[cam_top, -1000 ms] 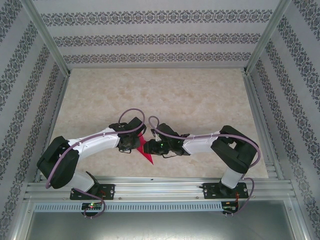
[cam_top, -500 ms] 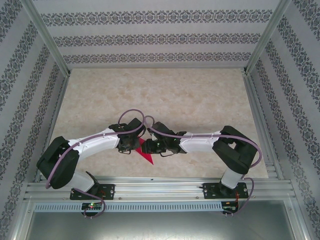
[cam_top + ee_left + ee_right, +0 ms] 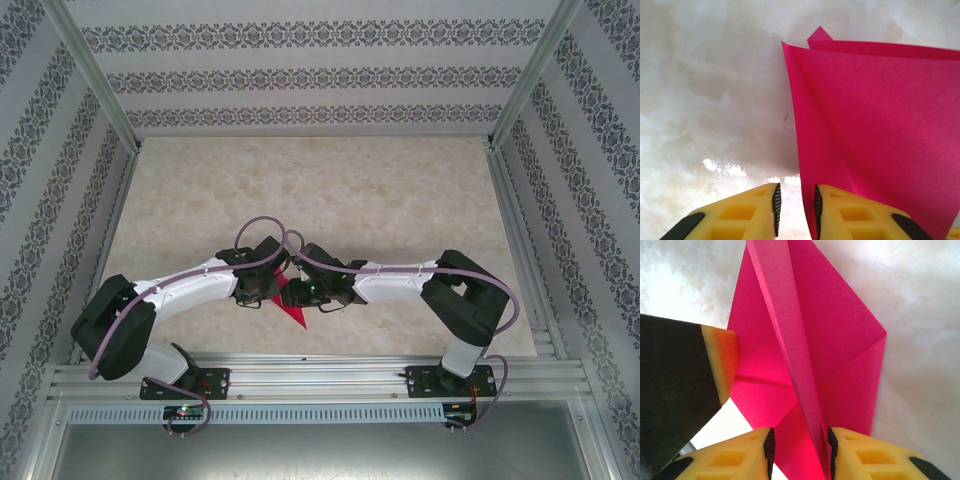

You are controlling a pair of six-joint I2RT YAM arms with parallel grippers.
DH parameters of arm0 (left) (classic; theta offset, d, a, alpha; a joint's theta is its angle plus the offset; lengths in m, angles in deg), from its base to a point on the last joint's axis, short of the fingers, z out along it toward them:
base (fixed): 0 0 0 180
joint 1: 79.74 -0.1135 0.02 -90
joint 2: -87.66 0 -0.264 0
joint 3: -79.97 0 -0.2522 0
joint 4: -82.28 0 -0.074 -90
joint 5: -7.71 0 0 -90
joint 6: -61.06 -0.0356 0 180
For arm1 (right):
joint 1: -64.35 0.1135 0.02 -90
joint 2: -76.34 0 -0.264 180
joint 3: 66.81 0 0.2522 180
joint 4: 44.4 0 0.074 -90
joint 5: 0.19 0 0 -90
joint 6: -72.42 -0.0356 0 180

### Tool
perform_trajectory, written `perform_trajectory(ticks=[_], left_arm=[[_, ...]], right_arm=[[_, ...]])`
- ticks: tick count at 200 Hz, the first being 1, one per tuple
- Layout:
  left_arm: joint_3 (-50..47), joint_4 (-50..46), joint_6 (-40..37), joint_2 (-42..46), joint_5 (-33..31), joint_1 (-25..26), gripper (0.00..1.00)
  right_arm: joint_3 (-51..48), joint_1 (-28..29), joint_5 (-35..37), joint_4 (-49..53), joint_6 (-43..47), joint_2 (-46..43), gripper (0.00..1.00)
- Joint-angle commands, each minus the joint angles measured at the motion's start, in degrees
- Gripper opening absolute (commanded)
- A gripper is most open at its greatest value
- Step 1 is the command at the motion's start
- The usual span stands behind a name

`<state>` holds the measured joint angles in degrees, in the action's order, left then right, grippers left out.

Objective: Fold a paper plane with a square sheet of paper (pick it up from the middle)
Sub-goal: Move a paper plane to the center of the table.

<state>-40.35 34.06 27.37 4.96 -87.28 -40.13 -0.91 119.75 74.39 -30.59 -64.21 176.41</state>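
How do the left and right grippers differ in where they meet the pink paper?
The left gripper sits at the paper's edge; the right gripper straddles its raised centre fold. Table shows between the left gripper's fingers; paper fills the right gripper's gap. Both have yellow fingers slightly parted; grip unclear.

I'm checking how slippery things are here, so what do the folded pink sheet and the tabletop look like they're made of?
The folded pink sheet: thin paper, matte, finely grainy, holding sharp creases. The tabletop: pale marble-patterned surface, smooth and glossy judging by its bright reflections; stone or laminate, can't tell.
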Motion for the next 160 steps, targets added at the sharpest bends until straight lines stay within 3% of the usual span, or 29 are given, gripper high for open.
perform_trajectory(ticks=[1,65,160], left_arm=[[-0.61,0.61,1.01,1.39,-1.0,-0.77,0.28],[-0.68,1.33,1.07,0.84,-0.74,-0.77,0.28],[-0.62,2.73,0.62,-0.53,-0.04,-0.86,0.28]], right_arm=[[1.45,0.76,1.59,2.16,1.48,1.14,0.37],[-0.51,0.77,0.44,-0.14,1.94,-1.18,0.47],[0.81,0.84,0.75,1.18,2.33,0.56,0.48]])
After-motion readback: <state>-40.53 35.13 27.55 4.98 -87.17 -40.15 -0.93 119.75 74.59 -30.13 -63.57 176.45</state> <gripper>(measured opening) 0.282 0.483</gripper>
